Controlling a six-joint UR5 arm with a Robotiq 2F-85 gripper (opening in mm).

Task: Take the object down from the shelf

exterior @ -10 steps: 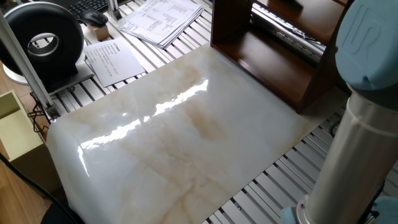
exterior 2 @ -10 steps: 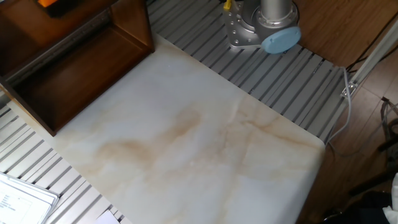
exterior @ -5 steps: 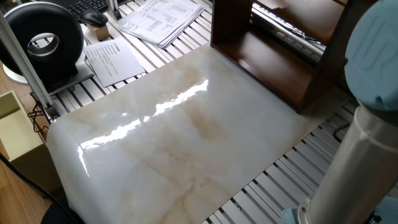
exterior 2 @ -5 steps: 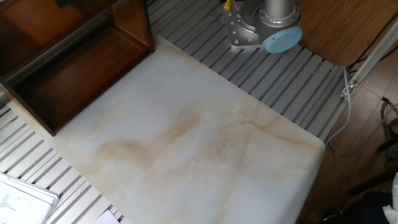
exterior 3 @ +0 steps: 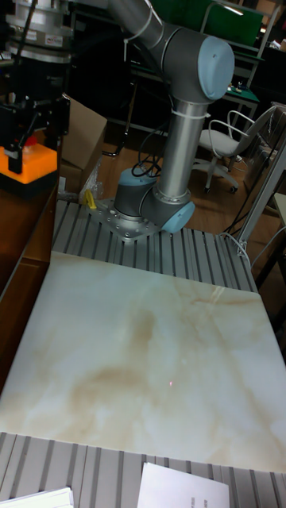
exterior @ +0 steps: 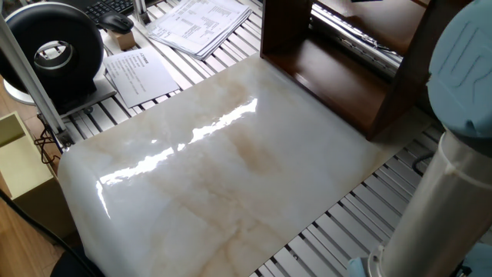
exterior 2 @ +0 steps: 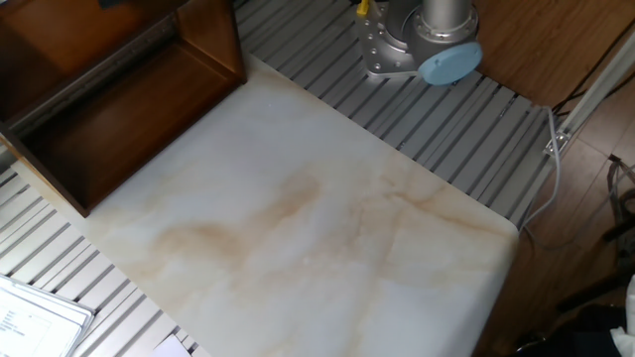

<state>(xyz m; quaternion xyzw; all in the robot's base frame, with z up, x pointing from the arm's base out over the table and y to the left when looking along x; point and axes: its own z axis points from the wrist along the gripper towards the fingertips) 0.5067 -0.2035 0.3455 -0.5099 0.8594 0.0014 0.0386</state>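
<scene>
Orange and boxy, the object [exterior 3: 28, 165] is held by the gripper above the dark brown wooden shelf [exterior 3: 24, 238] at the far left of the tall fixed view, with a small red knob showing on its upper face. The black fingers [exterior 3: 11, 127] of the gripper [exterior 3: 32, 127] are reaching down on either side of that knob, their tips right at the block's top. The fingers are pressing on it.

Below and to the right of the fingers, the shelf's edge is dropping to a pale marbled slab [exterior 3: 151, 357], which is lying bare and wide across the table. Beyond the slab, ribbed metal rails [exterior 3: 159, 258] are running to the arm's base.

Further right, the grey arm [exterior 3: 179, 135] is rising upright from its base, bending at a blue-capped joint, and reaching back leftward over the shelf with the wrist pointing straight down.
</scene>
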